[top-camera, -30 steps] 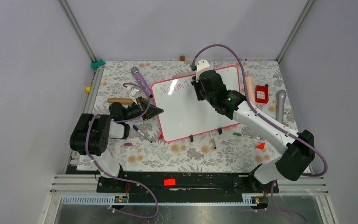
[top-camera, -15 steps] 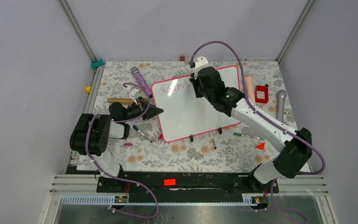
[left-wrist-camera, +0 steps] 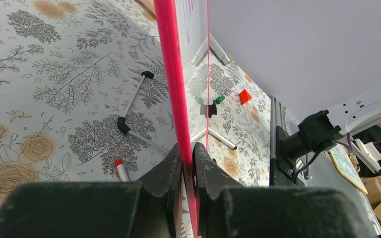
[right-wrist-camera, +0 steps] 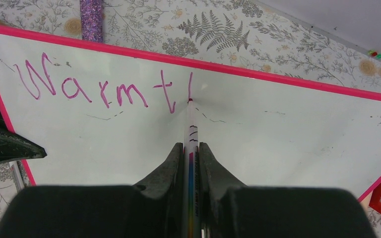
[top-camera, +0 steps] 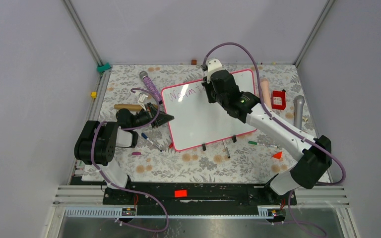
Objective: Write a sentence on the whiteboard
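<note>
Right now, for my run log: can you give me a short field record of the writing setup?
left gripper: shut on the whiteboard at its pink edge
right gripper: shut on the marker
marker tip: on the board, at the foot of the last stroke
sentence: "Warmt" plus one upright stroke

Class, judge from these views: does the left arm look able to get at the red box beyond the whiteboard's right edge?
Probably not. The left arm has its jaws shut on the whiteboard rim, and the board and right arm lie between it and the red box.
</note>
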Controlling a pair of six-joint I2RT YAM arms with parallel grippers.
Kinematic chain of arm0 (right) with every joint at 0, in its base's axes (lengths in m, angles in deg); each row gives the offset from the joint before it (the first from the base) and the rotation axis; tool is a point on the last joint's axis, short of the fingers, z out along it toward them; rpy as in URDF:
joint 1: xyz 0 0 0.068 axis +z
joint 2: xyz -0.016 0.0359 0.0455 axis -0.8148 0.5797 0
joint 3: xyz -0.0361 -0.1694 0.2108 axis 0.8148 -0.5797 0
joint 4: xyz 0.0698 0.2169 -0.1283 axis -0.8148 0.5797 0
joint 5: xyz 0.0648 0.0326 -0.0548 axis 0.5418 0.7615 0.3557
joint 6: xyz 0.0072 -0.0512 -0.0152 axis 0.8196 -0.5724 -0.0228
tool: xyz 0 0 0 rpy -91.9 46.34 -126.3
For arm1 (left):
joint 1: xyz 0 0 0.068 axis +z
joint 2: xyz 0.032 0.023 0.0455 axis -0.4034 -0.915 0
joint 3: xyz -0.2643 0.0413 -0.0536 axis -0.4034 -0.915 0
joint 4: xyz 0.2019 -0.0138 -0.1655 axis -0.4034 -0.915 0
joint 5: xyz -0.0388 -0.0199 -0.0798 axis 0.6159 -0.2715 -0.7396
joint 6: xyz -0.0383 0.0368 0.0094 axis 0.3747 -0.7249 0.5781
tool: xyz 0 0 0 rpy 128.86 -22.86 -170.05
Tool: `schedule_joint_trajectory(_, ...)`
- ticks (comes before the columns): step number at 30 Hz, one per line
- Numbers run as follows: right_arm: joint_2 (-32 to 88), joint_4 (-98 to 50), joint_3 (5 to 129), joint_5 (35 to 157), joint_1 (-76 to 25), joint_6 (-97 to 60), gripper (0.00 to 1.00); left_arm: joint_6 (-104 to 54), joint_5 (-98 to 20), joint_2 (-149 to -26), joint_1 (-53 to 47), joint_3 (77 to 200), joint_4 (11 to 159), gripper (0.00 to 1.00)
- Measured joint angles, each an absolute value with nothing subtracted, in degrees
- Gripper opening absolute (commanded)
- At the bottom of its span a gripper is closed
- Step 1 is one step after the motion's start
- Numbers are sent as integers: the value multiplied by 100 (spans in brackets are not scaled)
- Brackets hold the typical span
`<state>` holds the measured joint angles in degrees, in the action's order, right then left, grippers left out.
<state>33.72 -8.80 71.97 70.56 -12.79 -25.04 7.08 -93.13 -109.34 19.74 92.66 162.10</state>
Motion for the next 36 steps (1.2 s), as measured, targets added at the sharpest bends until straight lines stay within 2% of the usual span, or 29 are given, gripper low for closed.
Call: schedule_joint_trajectory(36,3002,-858,6768,7167,-1404,-2403,0,708,-9324,-10934,1974,9266,16232,0)
